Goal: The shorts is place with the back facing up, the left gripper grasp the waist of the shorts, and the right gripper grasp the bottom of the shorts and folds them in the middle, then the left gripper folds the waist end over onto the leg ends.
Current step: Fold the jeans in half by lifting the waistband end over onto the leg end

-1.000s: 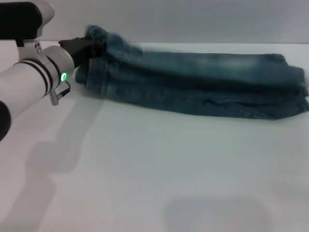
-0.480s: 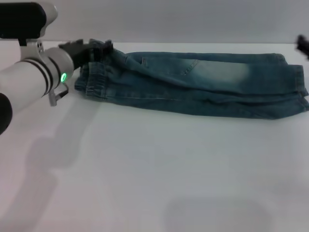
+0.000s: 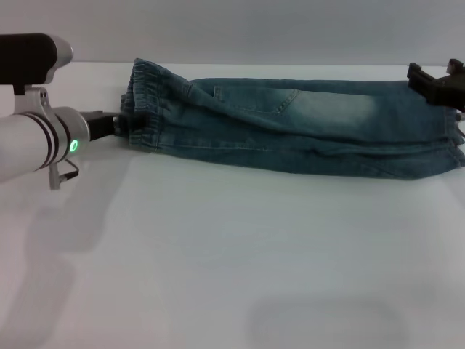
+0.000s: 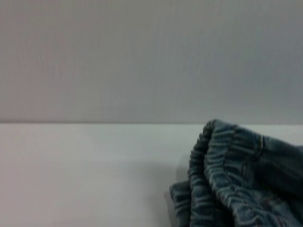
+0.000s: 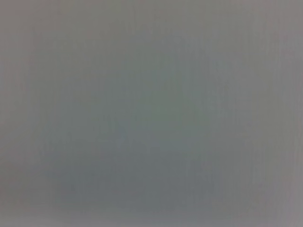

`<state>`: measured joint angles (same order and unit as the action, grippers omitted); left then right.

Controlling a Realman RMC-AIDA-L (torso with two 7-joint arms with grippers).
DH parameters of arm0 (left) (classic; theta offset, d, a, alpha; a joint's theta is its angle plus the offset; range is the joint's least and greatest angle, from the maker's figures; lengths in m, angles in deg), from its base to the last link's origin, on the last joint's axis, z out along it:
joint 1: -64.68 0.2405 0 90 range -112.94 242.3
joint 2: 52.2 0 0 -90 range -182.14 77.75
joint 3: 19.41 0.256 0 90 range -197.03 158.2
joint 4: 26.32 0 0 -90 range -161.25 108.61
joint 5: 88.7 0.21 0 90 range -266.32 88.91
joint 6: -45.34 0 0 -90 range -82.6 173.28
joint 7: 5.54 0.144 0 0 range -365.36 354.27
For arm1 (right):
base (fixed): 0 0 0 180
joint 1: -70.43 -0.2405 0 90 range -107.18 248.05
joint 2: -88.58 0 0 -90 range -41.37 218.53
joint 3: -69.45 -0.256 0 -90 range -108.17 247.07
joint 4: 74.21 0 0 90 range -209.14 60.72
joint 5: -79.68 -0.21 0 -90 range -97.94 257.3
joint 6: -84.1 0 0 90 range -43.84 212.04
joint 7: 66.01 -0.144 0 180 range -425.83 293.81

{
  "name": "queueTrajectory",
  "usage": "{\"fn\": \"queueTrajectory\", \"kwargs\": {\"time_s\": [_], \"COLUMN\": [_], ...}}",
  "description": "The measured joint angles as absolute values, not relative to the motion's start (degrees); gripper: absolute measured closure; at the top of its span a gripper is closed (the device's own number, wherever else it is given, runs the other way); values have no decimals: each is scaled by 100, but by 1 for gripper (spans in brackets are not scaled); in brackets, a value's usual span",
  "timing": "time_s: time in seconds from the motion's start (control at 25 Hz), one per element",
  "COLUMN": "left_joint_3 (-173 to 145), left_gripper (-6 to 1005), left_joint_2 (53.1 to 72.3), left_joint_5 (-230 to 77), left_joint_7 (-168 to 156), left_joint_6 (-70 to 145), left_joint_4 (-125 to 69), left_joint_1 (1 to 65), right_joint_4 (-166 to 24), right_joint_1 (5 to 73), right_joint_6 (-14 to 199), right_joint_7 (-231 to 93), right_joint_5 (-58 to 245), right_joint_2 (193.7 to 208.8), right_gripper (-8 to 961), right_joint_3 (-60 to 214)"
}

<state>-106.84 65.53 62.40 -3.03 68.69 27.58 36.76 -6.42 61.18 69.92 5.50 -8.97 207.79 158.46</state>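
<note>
Head view: left hand (image 3: 118, 123) at waist (image 3: 142, 102), grip unclear; right hand (image 3: 434, 81) spread above leg ends (image 3: 452, 138). Could snag folded shorts (image 3: 290, 127), dragging layers apart.

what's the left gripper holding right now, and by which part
It cannot be told. The left gripper sits at the shorts' waist, but its grip is not visible. The right gripper is above the leg ends.

A plain white table (image 3: 240, 254) fills the head view, its far edge meeting a bare grey wall (image 3: 254, 29) running along behind it.
</note>
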Motion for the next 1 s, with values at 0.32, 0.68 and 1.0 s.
{"fn": "queueTrajectory", "kwargs": {"time_s": [0.32, 0.68, 1.0], "left_joint_3": [-10659, -10622, -10590], "left_gripper": [171, 194, 214], "left_joint_2": [6554, 6564, 6584], "left_joint_5": [6312, 6300, 6268], "left_joint_7": [-300, -294, -233], "left_joint_6": [6931, 7113, 7133], "left_joint_4": [2742, 2731, 2655], "left_joint_1": [3694, 3628, 3535], "right_joint_4": [-523, -524, -535], "right_joint_1": [6241, 6270, 6264], "right_joint_6": [6951, 6914, 6907], "right_joint_7": [549, 505, 498], "right_joint_5": [-904, -917, -918], "right_joint_2": [20781, 20788, 20775], "right_gripper": [285, 297, 307], "right_joint_3": [15960, 15971, 15972]}}
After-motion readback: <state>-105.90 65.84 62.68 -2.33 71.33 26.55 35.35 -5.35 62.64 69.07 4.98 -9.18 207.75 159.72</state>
